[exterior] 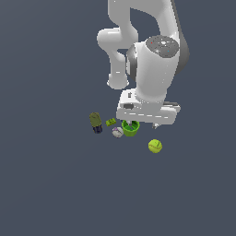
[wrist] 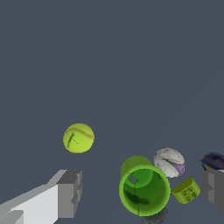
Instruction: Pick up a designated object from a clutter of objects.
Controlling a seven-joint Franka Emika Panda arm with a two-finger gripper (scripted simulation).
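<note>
We saw open bench (exterior: 55, 193) all round the tennis ball (exterior: 155, 146); the green cup (exterior: 130, 128), grey ball (exterior: 117, 132), brick (exterior: 111, 122) and bottle (exterior: 96, 121) crowded together apart from it.

The tennis ball (exterior: 155, 146), yellow-green with a pale curved seam, sits alone on the dark floor, apart from the clutter. Clustered nearby are an upright bright green cup (exterior: 130, 128), a whitish-grey ball (exterior: 117, 132) just beside it, a small green brick (exterior: 111, 122) and an olive-and-dark bottle (exterior: 96, 122), apparently lying down.

high exterior overview; close wrist downlook, shared clutter (exterior: 115, 125)
</note>
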